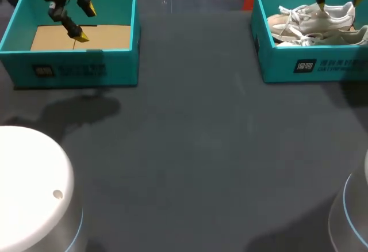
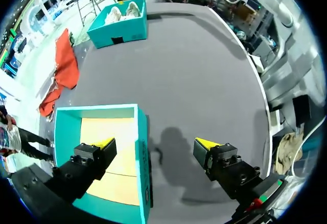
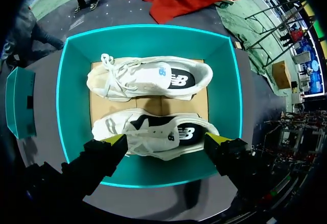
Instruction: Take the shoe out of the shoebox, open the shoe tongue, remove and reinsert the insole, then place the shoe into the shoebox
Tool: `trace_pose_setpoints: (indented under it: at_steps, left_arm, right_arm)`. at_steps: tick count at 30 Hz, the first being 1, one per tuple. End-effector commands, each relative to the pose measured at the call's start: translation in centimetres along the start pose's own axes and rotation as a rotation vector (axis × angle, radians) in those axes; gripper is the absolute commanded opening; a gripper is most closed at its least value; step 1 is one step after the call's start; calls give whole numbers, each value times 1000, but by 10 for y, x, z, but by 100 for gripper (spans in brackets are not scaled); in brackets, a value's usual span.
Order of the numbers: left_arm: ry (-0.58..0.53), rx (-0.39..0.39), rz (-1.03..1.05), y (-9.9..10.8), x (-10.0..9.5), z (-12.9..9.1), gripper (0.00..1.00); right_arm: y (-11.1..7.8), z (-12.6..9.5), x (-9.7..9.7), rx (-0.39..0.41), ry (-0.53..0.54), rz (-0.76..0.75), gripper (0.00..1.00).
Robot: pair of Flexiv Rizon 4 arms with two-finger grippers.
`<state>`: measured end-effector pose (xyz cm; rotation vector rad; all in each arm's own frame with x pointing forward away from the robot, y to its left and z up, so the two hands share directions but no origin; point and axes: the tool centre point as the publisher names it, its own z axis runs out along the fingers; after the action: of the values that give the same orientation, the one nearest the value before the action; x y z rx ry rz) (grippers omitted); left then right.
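You see the table (image 1: 190,148) from above and behind; wrist cameras look down past the left claw (image 2: 156,142) and right claw (image 3: 166,137), the latter close above the shoebox (image 3: 148,42), shared with the head view.

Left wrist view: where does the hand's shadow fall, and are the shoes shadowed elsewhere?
Left wrist view: the left hand casts a dark shadow on the table beside the empty box. Head view: that shadow lies before the box. Right wrist view: shoes evenly lit.

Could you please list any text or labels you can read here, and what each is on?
Right shoebox front: dark print, too blurred to read.
Left shoebox front: dark print, too blurred to read.
Shoes: logo marks only, no readable words.
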<state>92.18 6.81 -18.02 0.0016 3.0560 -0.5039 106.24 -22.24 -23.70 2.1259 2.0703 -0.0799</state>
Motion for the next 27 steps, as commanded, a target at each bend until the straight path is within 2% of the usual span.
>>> trace_pose_setpoints:
  at_steps: [1, 7, 13, 19, 20, 27]
  left_arm:
    - [-138, -211, -703, 12, -13, -2, 100]
    - [-205, -252, -897, 35, -32, -12, 100]
    - [-251, -265, -1100, 60, -36, -18, 100]
    - [-280, -228, -1304, 88, -37, -21, 100]
    - [-285, -194, -1293, 92, -35, -23, 100]
    - [-285, -194, -1293, 92, -35, -23, 100]
  right_arm:
    - [-15, -6, 4, -5, 5, 1, 100]
    - [-34, -13, 12, 3, 28, -5, 100]
    - [-50, -13, 16, 5, 41, -23, 100]
    - [-63, -10, 17, 21, 62, -42, 100]
    - [-64, -10, 17, 23, 62, -48, 100]
    - [-73, -13, 23, 6, 43, -120, 100]
